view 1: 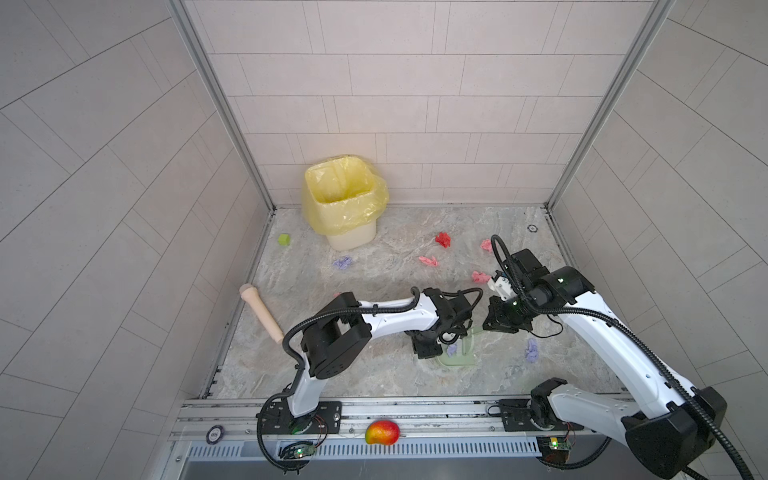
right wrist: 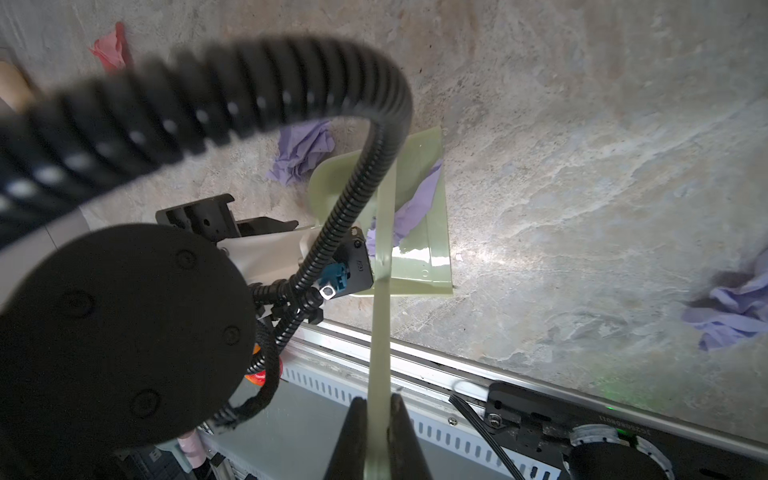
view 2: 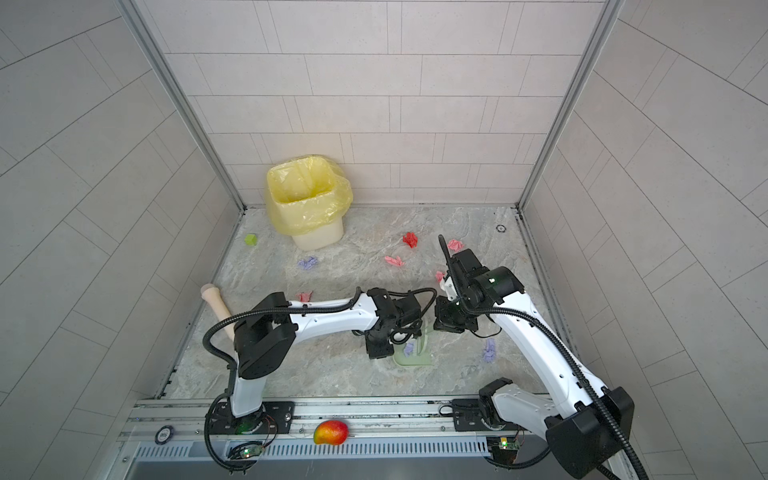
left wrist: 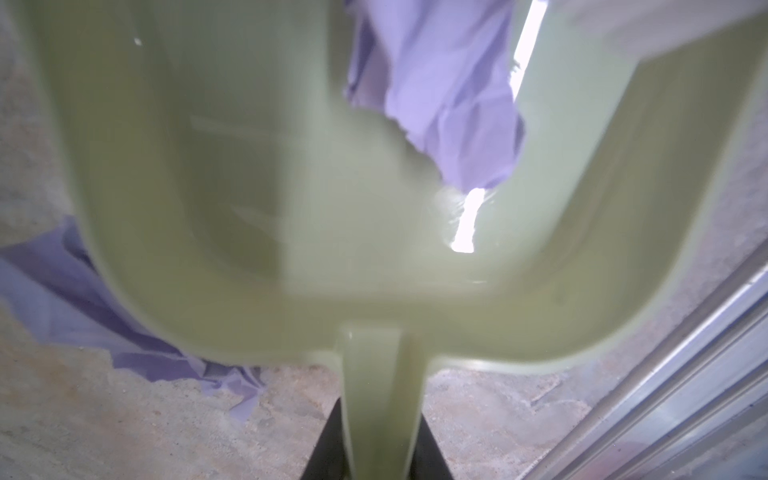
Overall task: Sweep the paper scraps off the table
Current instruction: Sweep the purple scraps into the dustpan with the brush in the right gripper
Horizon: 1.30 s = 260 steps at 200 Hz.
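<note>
My left gripper (left wrist: 378,449) is shut on the handle of a pale green dustpan (view 1: 459,359) lying on the marble table (view 1: 374,374) near the front middle. A lavender paper scrap (left wrist: 436,104) lies inside the pan, and another (right wrist: 303,153) sits just outside its rounded back. My right gripper (right wrist: 378,415) is shut on a thin pale green sweeper blade (right wrist: 380,324) that reaches down into the pan. More scraps lie apart: lavender (view 1: 532,351) to the right, lavender (view 1: 343,262) near the bin, red (view 1: 443,240) and pink (view 1: 429,262) farther back.
A cream bin with a yellow liner (view 1: 345,199) stands at the back left, a lime-green cube (view 1: 284,240) to its left. A wooden handle (view 1: 262,311) leans at the left wall. A mango (view 1: 382,432) rests on the front rail (view 1: 436,409).
</note>
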Available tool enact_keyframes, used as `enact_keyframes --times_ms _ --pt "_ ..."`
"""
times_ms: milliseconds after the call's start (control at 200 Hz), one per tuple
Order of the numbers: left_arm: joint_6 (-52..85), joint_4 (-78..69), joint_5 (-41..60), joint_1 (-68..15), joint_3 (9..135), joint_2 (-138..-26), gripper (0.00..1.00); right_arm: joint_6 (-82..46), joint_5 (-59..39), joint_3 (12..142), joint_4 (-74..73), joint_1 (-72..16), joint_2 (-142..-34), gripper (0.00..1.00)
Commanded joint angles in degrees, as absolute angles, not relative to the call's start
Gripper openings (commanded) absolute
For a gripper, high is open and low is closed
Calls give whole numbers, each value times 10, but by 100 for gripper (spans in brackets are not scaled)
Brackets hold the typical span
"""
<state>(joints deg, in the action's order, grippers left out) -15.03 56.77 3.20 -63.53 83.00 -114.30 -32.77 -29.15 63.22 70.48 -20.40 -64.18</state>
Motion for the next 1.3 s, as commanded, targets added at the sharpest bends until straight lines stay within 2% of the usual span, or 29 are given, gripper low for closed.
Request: enact_keyframes --times_ms 0,165,616,876,1296 --pt "-154 571 26 -636 817 -1124 0 -297 -278 663 765 -181 -630 0" --pt "-155 571 30 -637 816 -1125 0 -250 -203 693 783 -156 -631 0" --pt "-156 573 31 -635 820 -1127 0 -285 -131 667 680 -185 -682 0" --pt "-156 574 30 -635 820 -1128 0 -310 -162 654 651 -223 -711 0" --pt "-153 572 29 -635 818 -1124 0 -367 -243 651 620 -231 -678 0"
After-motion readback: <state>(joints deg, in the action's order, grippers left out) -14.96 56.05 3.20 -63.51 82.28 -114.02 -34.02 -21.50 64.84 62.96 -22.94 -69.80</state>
